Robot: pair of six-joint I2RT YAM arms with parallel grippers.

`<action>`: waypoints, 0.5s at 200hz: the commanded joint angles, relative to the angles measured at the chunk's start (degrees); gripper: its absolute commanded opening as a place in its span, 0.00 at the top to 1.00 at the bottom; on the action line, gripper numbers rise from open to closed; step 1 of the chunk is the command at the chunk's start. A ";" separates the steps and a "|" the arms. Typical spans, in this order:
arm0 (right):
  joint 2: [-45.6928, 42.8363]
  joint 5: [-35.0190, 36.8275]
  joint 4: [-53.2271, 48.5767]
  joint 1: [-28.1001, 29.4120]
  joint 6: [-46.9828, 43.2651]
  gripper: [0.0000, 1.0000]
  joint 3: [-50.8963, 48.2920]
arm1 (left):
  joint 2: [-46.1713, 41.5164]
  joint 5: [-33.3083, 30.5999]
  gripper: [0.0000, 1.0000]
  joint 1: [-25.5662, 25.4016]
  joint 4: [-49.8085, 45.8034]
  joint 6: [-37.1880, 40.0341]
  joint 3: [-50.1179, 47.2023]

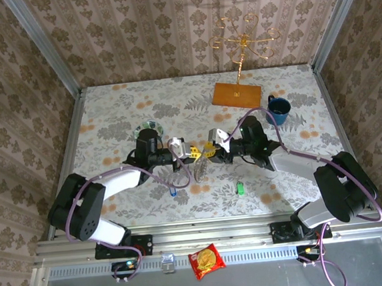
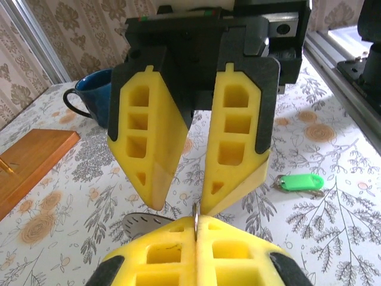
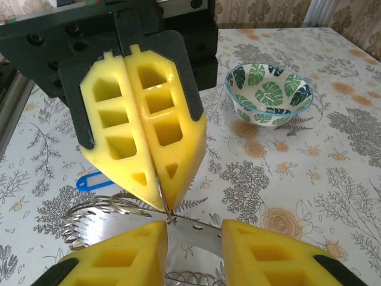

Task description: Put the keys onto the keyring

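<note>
Yellow hollow-celled left hand (image 2: 196,221) pinches the flat grey keyring (image 3: 102,226) by its thin edge; right hand (image 3: 194,227) stands parted, empty.

Our two arms (image 1: 124,181) are black at the joints with white shells on the long links, and a purple cable (image 1: 279,135) snakes along each. The left hand (image 1: 193,153) and right hand (image 1: 207,155) both wear chunky yellow wedge fingers (image 3: 161,125) with rectangular pockets, backed by black plates.

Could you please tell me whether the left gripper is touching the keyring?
Touching. The right wrist view shows the left gripper shut on the keyring, with the thin metal rim pinched between its fingertips.
</note>
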 commanded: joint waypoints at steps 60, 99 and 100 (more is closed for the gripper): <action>0.82 -3.35 3.84 0.14 2.11 0.76 0.33 | 3.89 5.03 1.00 0.94 17.94 -10.91 -2.14; 1.60 -4.15 6.55 0.41 4.01 0.81 0.43 | 5.14 6.13 1.00 1.03 20.31 -12.25 -2.20; 1.61 -4.21 6.63 0.42 4.06 0.81 0.42 | 5.15 6.11 1.00 1.03 20.40 -12.30 -2.22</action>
